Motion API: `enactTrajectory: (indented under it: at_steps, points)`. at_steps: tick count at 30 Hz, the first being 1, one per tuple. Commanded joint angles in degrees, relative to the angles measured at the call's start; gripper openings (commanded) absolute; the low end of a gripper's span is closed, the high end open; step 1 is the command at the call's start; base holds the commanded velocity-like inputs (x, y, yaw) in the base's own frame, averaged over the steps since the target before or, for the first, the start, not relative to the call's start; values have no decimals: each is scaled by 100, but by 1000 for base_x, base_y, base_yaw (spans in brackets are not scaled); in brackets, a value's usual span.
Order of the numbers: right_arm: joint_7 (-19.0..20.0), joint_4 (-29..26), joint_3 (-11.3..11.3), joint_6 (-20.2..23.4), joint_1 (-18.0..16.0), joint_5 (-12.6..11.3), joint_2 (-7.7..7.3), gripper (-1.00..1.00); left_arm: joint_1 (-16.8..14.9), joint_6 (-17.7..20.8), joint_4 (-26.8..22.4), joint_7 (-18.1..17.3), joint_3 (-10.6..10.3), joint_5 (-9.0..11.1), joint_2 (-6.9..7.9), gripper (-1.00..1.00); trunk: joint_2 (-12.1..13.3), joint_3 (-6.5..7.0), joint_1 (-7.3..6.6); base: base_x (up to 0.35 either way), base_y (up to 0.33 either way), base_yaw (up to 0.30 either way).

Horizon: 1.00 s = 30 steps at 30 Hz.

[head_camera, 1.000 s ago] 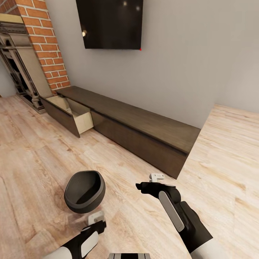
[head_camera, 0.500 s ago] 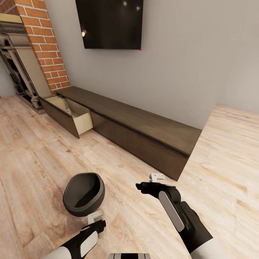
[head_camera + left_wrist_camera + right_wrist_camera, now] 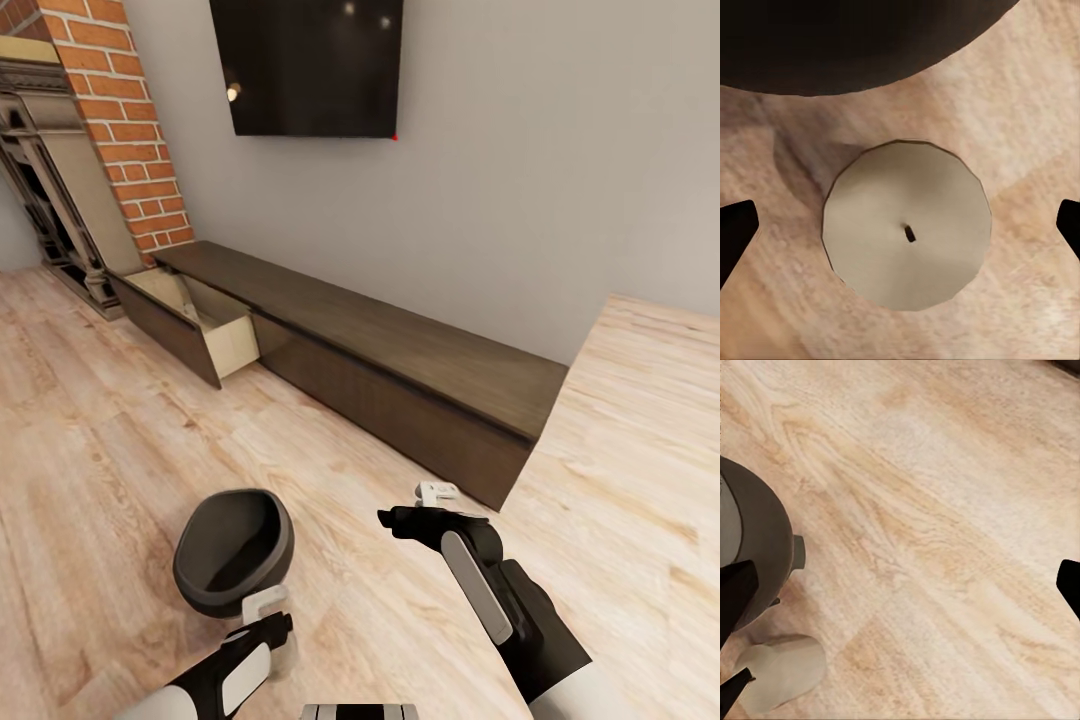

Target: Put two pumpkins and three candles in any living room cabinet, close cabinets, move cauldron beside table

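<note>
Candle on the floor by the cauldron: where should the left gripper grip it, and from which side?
From straight above, fingers across the round side wall. The candle stands upright, flat top facing the open left gripper, whose fingertips flank it. The cauldron stands close beside.

Cauldron (image 3: 233,552): black. Candle (image 3: 907,223) beside it: olive-beige, dark wick. Cabinet (image 3: 400,380): dark brown, open drawer (image 3: 190,318) pale beige inside. Floor (image 3: 100,460): light wood grain.

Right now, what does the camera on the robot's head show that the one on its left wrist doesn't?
The head view takes in the long dark cabinet with one drawer pulled open, the wall screen and the brick fireplace. The left wrist view looks straight down on a candle, wick and all, between the open left gripper fingertips. Both show the black cauldron and wooden floor.
</note>
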Motion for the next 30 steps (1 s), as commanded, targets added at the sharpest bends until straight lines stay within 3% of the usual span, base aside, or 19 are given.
enactTrajectory:
  at_steps: [1,5,11,22,30]
  points:
    - [-58,-6,7,12,-4,-60,-1,100,-4,-11,-9,36,-48,46,4,100,-2,-5,0,82,66,0]
    - [-58,-6,9,12,-4,-60,-1,100,-4,-18,-18,36,-48,47,4,100,-2,-5,0,32,26,0]
    - [-58,-6,5,12,-4,-60,-1,100,-4,-337,-1,36,-55,50,5,100,-2,-5,0,4,4,0]
    - [-47,-99,18,22,-4,-55,-3,100,-4,-438,5,36,-58,43,5,100,-17,-248,28,0,0,0]
    - [-16,-456,29,16,158,-58,-31,100,-4,-441,10,28,-83,13,-6,100,-27,-426,49,0,0,0]
